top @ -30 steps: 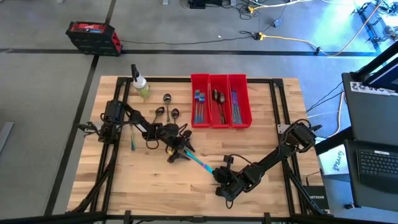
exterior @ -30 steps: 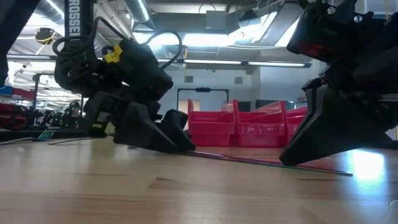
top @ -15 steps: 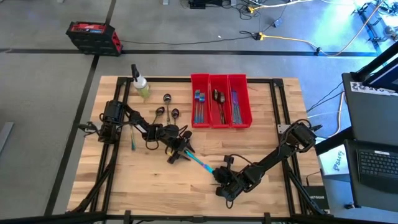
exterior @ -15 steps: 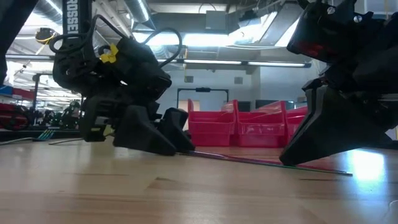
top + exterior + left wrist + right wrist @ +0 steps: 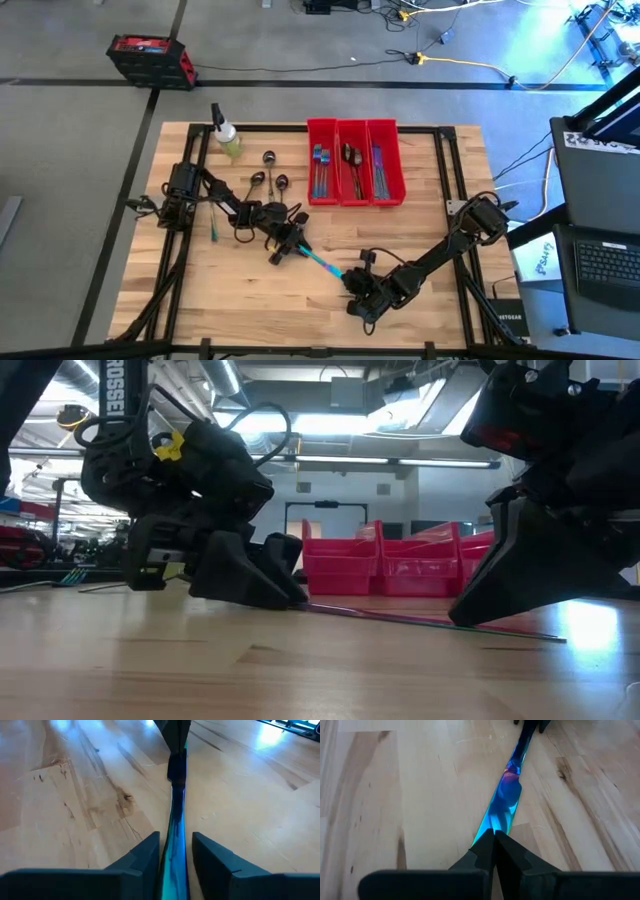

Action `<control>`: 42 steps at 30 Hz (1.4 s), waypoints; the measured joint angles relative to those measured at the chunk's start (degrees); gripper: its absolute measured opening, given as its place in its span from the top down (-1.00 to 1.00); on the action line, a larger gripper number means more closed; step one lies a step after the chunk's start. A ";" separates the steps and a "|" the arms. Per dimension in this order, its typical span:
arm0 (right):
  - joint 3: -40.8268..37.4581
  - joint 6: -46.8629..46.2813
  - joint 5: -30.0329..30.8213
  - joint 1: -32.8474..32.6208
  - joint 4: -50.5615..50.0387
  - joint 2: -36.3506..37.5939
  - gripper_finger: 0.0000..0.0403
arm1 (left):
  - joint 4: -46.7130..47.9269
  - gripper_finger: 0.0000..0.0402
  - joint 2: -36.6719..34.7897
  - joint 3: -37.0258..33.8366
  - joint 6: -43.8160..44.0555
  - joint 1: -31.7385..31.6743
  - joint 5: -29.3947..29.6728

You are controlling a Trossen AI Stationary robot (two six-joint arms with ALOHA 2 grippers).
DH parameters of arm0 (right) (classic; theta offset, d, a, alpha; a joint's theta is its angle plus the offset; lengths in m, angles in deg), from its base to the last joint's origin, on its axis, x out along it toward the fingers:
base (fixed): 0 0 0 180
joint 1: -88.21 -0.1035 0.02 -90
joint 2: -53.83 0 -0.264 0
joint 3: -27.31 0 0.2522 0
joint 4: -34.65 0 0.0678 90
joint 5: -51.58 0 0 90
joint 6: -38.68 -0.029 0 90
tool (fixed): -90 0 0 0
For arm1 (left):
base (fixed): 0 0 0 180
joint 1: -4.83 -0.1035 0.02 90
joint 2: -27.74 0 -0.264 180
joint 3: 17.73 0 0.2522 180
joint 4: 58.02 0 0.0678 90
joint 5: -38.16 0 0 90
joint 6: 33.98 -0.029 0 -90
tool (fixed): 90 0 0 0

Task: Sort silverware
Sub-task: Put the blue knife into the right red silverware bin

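Iridescent knife (image 5: 318, 260): you see it flat mid-desk, spanning both pincers.
Left gripper (image 5: 287, 248): fingers straddle one end, slightly apart.
Right gripper (image 5: 349, 280): pinched tight on the other.

A robotics lab or workshop hall: the butcher-block wooden table (image 5: 250, 300) framed by black metal rails stands on a bare grey concrete floor (image 5: 300, 50), with yellow and white cables (image 5: 450, 60) trailing across it well beyond the left claw (image 5: 285, 245). A red-and-black equipment case (image 5: 150, 58) sits on the floor off the table's far corner. Past the right claw (image 5: 352, 282), a desk holds a laptop keyboard (image 5: 607, 262). Exposed ceiling ducts and strip lights (image 5: 400, 460) hang behind
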 joint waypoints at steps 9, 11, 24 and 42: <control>-0.01 -0.08 -0.09 0.00 0.13 0.00 1.00 | 0.04 0.67 0.07 0.00 1.41 0.00 0.09; -0.02 -0.08 -0.09 0.00 0.20 0.00 1.00 | 0.23 0.65 0.07 0.02 1.19 0.00 0.25; -0.02 -0.08 -0.17 0.00 0.28 -0.01 1.00 | 0.42 0.62 0.04 0.02 1.86 0.12 0.42; -0.02 -0.08 -0.20 0.00 0.73 0.00 1.00 | 0.20 0.61 0.07 0.00 1.04 0.46 -0.46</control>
